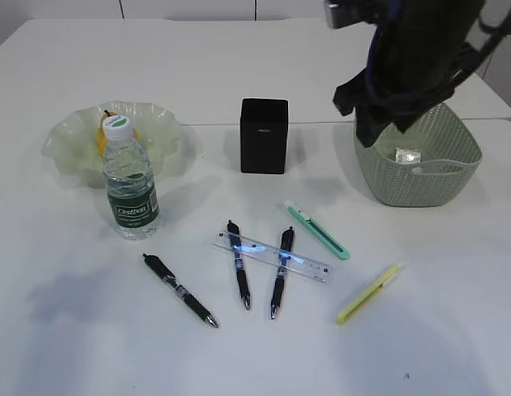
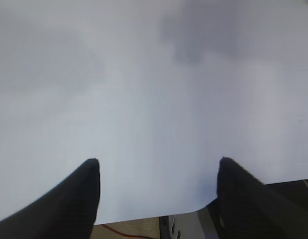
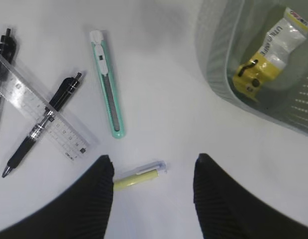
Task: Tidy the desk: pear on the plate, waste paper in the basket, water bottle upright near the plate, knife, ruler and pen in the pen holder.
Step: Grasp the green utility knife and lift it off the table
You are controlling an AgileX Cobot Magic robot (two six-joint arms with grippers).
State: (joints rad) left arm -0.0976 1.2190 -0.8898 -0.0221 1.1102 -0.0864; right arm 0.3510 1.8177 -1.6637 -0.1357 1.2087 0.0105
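A crumpled white-and-yellow wrapper (image 3: 270,50), the waste paper, lies inside the pale green woven basket (image 1: 453,177) at the right rear of the white worktop (image 1: 90,330). The right arm's dark, cable-wrapped body hangs over the basket's near-left rim, and its right tool (image 3: 154,191) points down at the bare worktop just beside the basket, its two ribbed black fingers (image 3: 96,199) standing moderately apart with nothing between them; a yellow-green pen (image 3: 140,176) lies below the gap. Beside it a slim mint-green utility knife (image 3: 108,84) lies flat, and further left a clear plastic ruler (image 1: 272,256) rests slantwise across two black pens (image 1: 238,264); a third black pen (image 1: 180,290) lies apart to the left. The square black pen holder (image 1: 264,135) stands upright at the rear centre. A clear water bottle (image 1: 130,181) with a green label and white cap stands upright in front of the frilled, translucent green plate (image 1: 160,132), where something yellow, probably the pear (image 1: 101,136), shows behind the bottle. The left tool (image 2: 158,164) hovers over bare worktop near its edge, smooth dark fingers (image 2: 76,194) spread wide, empty.
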